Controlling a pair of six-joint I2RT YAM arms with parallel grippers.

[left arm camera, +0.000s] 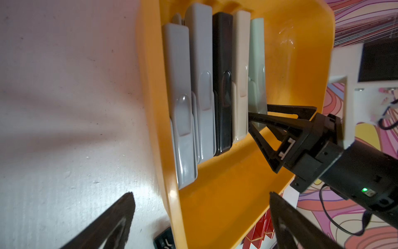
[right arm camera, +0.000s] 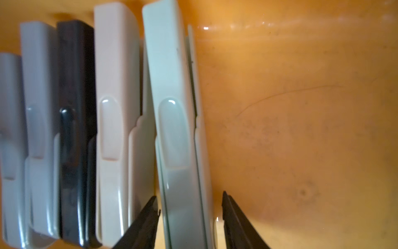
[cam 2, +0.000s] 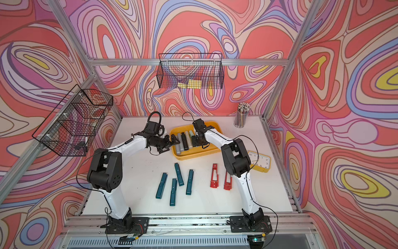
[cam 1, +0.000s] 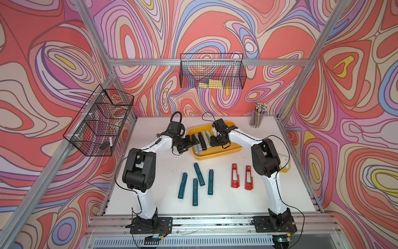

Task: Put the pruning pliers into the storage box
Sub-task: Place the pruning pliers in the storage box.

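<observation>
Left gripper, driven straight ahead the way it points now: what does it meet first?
Likely the storage box rim: the open left gripper straddles it. Just beyond lies the outermost grey pruning pliers. Height over the rim is unclear; it might pass above.

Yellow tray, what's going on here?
The right end effector straddles the mint pruning pliers, jaws open, at the end of a row of five in the yellow storage box. The left end effector hangs open at the box's edge. Four teal pliers and two red pliers lie on the table.
</observation>
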